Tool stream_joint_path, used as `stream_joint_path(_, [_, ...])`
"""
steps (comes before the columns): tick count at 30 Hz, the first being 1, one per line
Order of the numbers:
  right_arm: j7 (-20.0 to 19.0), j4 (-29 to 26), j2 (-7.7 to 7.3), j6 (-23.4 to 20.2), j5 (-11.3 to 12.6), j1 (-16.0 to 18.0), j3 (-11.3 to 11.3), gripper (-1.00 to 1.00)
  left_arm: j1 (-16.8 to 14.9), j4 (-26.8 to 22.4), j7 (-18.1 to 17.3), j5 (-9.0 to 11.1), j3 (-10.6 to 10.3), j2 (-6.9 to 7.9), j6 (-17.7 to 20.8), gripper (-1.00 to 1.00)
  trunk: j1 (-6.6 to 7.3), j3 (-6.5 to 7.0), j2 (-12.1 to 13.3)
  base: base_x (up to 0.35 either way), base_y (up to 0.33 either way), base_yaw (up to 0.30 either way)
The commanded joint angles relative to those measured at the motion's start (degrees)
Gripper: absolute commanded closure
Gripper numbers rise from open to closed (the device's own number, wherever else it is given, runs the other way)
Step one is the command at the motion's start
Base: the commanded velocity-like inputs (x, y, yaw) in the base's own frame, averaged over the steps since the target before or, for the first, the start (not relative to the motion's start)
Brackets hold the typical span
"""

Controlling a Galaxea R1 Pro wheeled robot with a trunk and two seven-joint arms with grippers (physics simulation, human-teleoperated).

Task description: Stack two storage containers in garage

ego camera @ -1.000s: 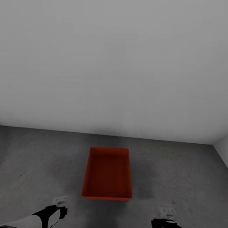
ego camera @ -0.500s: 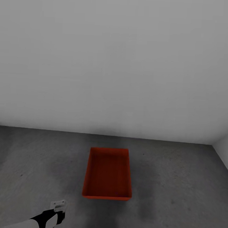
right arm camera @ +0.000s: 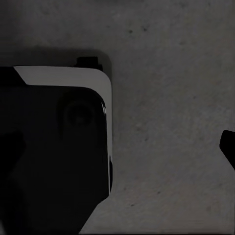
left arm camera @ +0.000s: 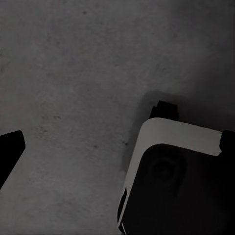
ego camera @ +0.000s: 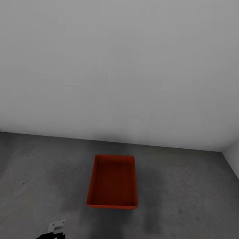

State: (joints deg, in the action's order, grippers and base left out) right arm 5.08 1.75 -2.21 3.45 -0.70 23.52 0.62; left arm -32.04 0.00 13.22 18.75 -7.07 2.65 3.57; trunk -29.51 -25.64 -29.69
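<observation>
- One orange-red storage container point(ego camera: 113, 181) on the dark grey concrete floor point(ego camera: 185, 193), at lower centre of the head view, long side running from 6 toward 12 o'clock.
- Open top up, nothing visible inside; bare red bottom and thin plain walls only.
- Whether a second bin sits nested in it: cannot tell from this angle.
- Pale grey garage wall point(ego camera: 122, 63) standing just past the container at 12 o'clock, with a strip of floor between.
- A second pale wall point(ego camera: 236, 157) meeting the first in a corner at 3 o'clock.
- Nothing lying on the floor close around the container; faint darker stains on the concrete at 3 and 9 o'clock of it.
- Left gripper point(ego camera: 57, 227) low at 7 o'clock of the container, well apart from it, holding nothing; jaw gap not readable there.
- Left wrist view: speckled concrete, a dark fingertip point(left arm camera: 10, 152) at one edge, a white-and-black part of the robot's body point(left arm camera: 176, 181) at the other; jaws apart or together cannot be told.
- Right wrist view: same concrete, a dark fingertip point(right arm camera: 228, 147) at the edge, a like white-and-black robot part point(right arm camera: 58, 147); jaw state cannot be told.
</observation>
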Motion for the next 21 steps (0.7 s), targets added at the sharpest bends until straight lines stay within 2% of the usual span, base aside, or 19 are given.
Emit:
stream_joint_path(1, [0.1,0.2,0.0,0.3,-0.1,0.0,0.0,-1.0,0.0,0.0,0.1,0.4,-0.5,-0.02,0.2,-1.0,0.2,0.12,0.3,0.0,0.0,0.0])
stream_joint_path(10, [0.1,0.2,0.0,0.0,-0.2,-0.1,0.0,-1.0,2.1,0.0,0.3,0.6,-0.5,0.16,-2.7,-1.0,0.2,0.12,0.3,0.0,0.0,0.0])
stream_joint_path(18, [0.3,0.2,-0.14,0.2,0.0,-0.1,0.0,-1.0,2.2,0.0,0.2,0.5,-0.5,-0.16,-2.9,-1.0,0.2,0.12,0.3,-0.003,0.001,0.0])
stream_joint_path(21, [0.4,0.2,-0.16,-0.1,0.0,-0.1,0.0,-1.0,2.4,0.0,0.2,0.6,-0.5,-0.27,-2.9,-1.0,0.2,0.12,0.3,-0.157,0.074,0.0])
